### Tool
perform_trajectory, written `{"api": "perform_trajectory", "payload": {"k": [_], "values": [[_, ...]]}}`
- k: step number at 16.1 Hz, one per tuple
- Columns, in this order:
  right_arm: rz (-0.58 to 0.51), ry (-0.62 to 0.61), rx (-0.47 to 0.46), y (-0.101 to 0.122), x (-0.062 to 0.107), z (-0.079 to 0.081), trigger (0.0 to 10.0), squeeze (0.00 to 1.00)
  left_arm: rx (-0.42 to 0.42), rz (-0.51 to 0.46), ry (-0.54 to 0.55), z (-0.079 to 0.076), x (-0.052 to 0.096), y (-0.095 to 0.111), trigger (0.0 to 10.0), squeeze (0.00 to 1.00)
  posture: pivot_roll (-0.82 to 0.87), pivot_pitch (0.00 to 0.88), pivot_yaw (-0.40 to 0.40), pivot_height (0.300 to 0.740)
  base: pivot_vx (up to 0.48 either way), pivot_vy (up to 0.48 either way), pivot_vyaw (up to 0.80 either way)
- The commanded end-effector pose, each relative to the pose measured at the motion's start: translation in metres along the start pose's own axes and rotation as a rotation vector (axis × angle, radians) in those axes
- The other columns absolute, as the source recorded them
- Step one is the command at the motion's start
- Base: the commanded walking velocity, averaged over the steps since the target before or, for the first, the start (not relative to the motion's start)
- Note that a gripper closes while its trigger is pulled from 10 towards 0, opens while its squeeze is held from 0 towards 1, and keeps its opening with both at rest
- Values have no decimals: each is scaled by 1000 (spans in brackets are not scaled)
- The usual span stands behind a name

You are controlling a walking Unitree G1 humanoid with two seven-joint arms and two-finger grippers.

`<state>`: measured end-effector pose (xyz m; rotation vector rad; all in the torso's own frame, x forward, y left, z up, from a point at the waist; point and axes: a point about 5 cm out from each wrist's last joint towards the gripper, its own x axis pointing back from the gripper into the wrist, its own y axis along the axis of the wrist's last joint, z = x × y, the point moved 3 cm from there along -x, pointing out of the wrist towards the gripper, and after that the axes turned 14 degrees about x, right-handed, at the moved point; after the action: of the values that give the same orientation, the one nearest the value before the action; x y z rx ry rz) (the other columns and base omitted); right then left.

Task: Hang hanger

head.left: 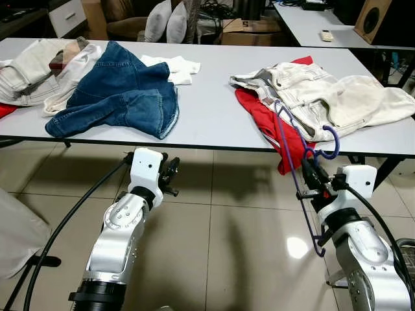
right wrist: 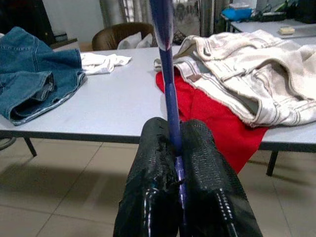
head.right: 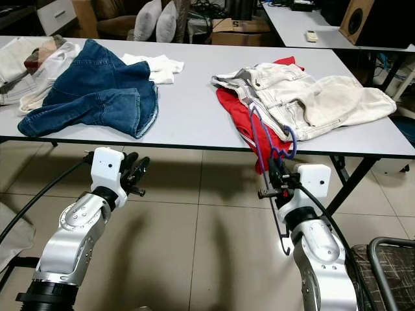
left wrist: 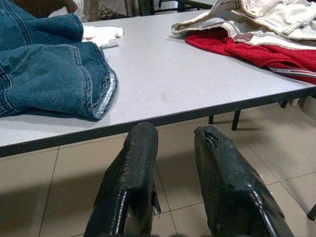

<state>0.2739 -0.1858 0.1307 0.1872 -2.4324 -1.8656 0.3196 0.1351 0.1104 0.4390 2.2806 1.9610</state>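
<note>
Right wrist view shows the right gripper (right wrist: 174,143) pinched tight on a thin blue-purple hanger (right wrist: 167,74), its two black fingers (right wrist: 205,158) pressed against either side of the wire, which runs up between them. In the left eye view the hanger (head.left: 295,152) is a slim wire frame with a curved hook pointing right, held on its side in front of the table's (head.left: 214,110) near edge, before a red garment (head.left: 275,133) that drapes over that edge under a cream jacket (head.left: 324,97). The left gripper (left wrist: 173,148) hangs below the table edge with its fingers parted and nothing between them. Further left lie blue denim jeans (head.left: 120,94) and white clothes (head.left: 175,65)
</note>
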Motion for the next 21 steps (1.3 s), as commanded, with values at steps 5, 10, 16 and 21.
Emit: {"api": "perform_trajectory", "payload": {"k": [5,10,16,21], "values": [[-67,-41,4,11,-8,-13,10000,0,-24,-41,45,5,-2,9,10000,0,-120,23,17,740,0,0,0],[-68,-42,11,11,-8,-16,10000,0,-26,-53,50,2,-6,12,10000,0,-132,25,24,740,0,-261,0],[-66,-40,5,11,-10,-19,10000,0,-30,-65,41,-1,-9,16,10000,0,-137,21,19,740,0,-436,0],[-26,-47,25,11,-13,-24,10000,0,17,-104,46,-3,-12,24,10000,0,-142,18,24,740,0,-262,0]]}}
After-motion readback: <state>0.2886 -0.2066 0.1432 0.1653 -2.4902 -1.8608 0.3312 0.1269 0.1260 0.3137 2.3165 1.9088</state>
